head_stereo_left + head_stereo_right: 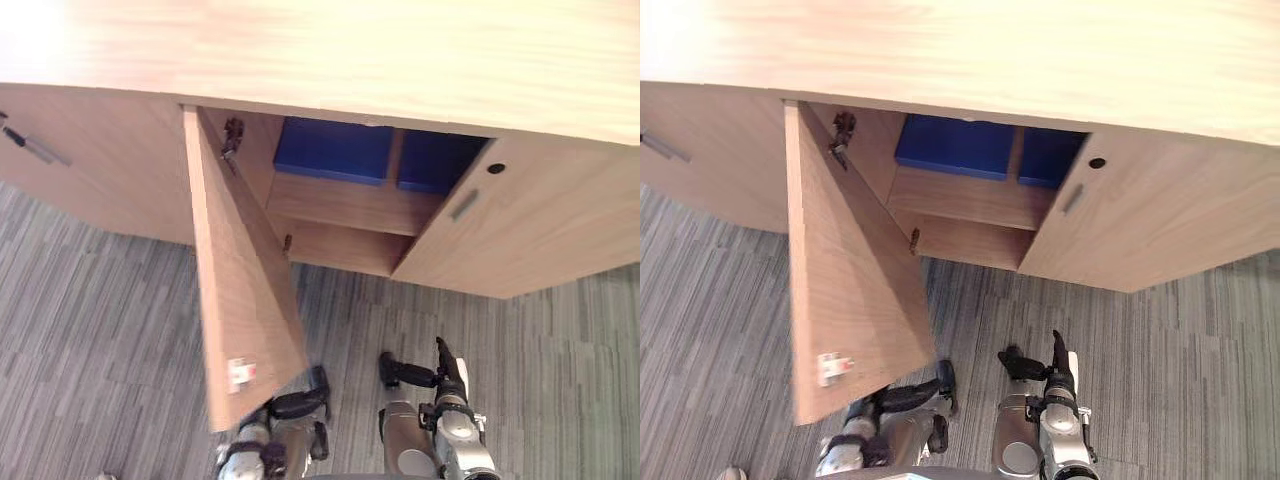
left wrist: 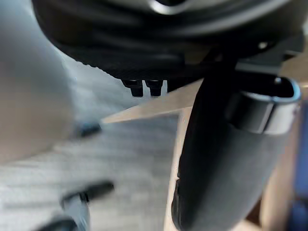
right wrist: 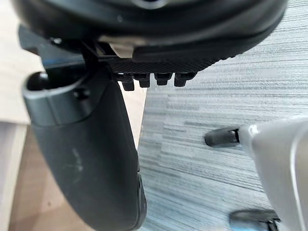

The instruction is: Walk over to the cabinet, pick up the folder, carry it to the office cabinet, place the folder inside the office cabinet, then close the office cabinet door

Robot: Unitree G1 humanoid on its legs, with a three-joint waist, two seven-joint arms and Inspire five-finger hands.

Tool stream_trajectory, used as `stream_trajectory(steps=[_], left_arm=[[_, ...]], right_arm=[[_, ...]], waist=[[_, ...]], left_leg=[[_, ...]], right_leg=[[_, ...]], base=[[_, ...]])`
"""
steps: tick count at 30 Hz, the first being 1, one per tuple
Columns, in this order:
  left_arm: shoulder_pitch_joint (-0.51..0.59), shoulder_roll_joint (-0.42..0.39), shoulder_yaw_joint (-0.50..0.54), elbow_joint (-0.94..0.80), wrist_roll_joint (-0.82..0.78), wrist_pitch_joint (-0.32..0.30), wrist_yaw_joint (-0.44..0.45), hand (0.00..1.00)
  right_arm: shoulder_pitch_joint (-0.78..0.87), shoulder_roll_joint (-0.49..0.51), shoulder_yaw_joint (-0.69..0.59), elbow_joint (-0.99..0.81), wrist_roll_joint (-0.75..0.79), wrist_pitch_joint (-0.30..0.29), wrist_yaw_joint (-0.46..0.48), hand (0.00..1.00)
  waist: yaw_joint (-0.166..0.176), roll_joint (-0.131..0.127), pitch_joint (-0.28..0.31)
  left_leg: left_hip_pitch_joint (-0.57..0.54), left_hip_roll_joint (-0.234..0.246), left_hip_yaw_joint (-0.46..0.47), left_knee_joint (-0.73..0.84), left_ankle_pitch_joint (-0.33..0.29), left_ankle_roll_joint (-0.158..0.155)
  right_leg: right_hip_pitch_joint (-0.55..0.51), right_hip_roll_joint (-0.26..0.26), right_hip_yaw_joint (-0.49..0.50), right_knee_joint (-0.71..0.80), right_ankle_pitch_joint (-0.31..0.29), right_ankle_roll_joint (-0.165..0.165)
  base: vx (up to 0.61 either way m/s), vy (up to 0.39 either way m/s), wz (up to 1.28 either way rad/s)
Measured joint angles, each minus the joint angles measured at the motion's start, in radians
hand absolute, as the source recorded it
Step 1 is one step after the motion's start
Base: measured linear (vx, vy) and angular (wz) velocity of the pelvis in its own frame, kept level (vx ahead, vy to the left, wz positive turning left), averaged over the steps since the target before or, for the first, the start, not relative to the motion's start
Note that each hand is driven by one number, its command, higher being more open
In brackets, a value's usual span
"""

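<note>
- Folder (image 1: 335, 150), blue and flat, lies on the upper shelf (image 1: 350, 205) inside the office cabinet (image 1: 400, 60). A second blue slab (image 1: 435, 162) sits beside it past a divider, and I cannot tell which is ours.
- Left eye view: the door (image 1: 245, 290), smooth pale wood grain, stands wide open. My left hand (image 1: 298, 405) moves just beside its lower free corner, fingers loose and holding nothing. My right hand (image 1: 440, 380) is spread and empty too.
- Right eye view: a metal hinge (image 1: 843, 135) sits by the door's top, above ribbed grey carpet (image 1: 730, 300).
- Left wrist view: the door's pale edge runs past the thumb (image 2: 226, 159).
- Right wrist view: that hand's thumb hangs over carpet, touching nothing.
- I judge the placing done and the closing under way. Now I need a flat hand on the door's outer face, sweeping it shut.
</note>
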Motion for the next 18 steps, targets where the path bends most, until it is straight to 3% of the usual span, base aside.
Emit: stream_trajectory(steps=[5, 8, 13, 15, 18], left_arm=[[-0.240, -0.064, -0.015, 0.000, 0.009, 0.002, 0.002, 1.00], [-0.354, -0.059, 0.069, -0.002, 0.012, 0.002, 0.004, 1.00], [-0.453, 0.042, 0.210, 0.115, 0.033, 0.003, 0.012, 1.00], [-0.532, 0.078, 0.239, 0.196, 0.051, 0.019, 0.012, 1.00], [-0.548, 0.115, 0.245, 0.197, 0.091, 0.031, 0.005, 1.00]], right_arm=[[0.020, -0.005, 0.011, 0.001, 0.000, 0.002, -0.002, 1.00], [0.032, -0.005, 0.011, 0.001, -0.001, 0.009, 0.001, 1.00], [0.054, -0.006, -0.001, 0.002, -0.002, 0.017, 0.024, 1.00], [0.056, -0.008, -0.006, 0.002, -0.001, 0.019, 0.036, 1.00], [0.055, -0.013, -0.008, 0.001, 0.000, 0.018, 0.056, 1.00]], waist=[[-0.064, 0.002, -0.001], [-0.098, 0.006, -0.004], [-0.128, 0.013, -0.007], [-0.129, 0.015, -0.008], [-0.135, 0.018, -0.010]], left_leg=[[0.004, 0.045, 0.134, 0.084, -0.083, -0.005], [0.010, 0.077, 0.204, 0.158, -0.137, 0.016], [0.073, 0.104, 0.212, 0.156, -0.177, 0.003], [0.072, 0.101, 0.209, 0.155, -0.177, 0.003], [0.070, 0.092, 0.206, 0.159, -0.177, 0.004]], right_leg=[[0.003, 0.038, 0.099, -0.043, 0.034, -0.023], [0.020, 0.067, 0.173, -0.086, 0.080, 0.010], [0.038, 0.106, 0.250, -0.095, 0.095, 0.015], [0.035, 0.104, 0.251, -0.095, 0.102, 0.024], [0.035, 0.094, 0.248, -0.095, 0.106, 0.028]], base=[[0.06, -0.047, -0.89], [0.13, -0.025, -0.93], [0.14, -0.036, -0.74], [0.03, -0.013, -0.07], [-0.05, 0.001, 0.01]])
